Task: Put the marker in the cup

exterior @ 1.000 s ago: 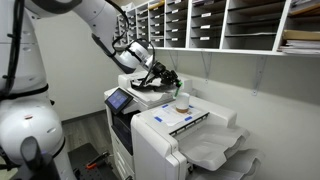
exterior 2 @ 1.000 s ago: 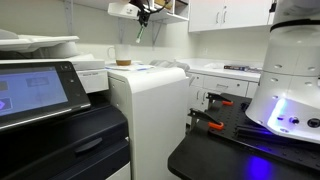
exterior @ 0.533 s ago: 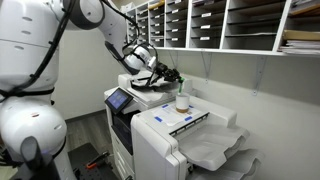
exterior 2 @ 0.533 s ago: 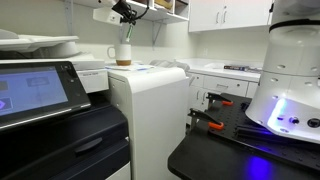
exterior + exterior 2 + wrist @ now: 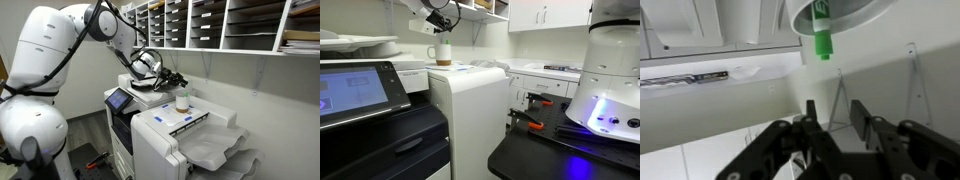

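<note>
Green marker [image 5: 822, 42] is seen stood upright in the cup [image 5: 855, 12] on the printer, its end poking past the rim, with the tool [image 5: 834, 106] held open, nothing gripped, just above it.

Green marker [image 5: 822, 42], white-and-tan cup [image 5: 182, 101]

Tally around the cup [image 5: 182, 101]: single items throughout.
There is one cup, and one green marker [image 5: 822, 40] pokes out of its mouth. One robot arm [image 5: 62, 40] reaches toward the cup and ends in one gripper [image 5: 835, 108] with two fingers [image 5: 811, 120]. One printer [image 5: 165, 128] lies under the cup, and one touch screen [image 5: 120, 100] sits lower, beside the cup.
</note>
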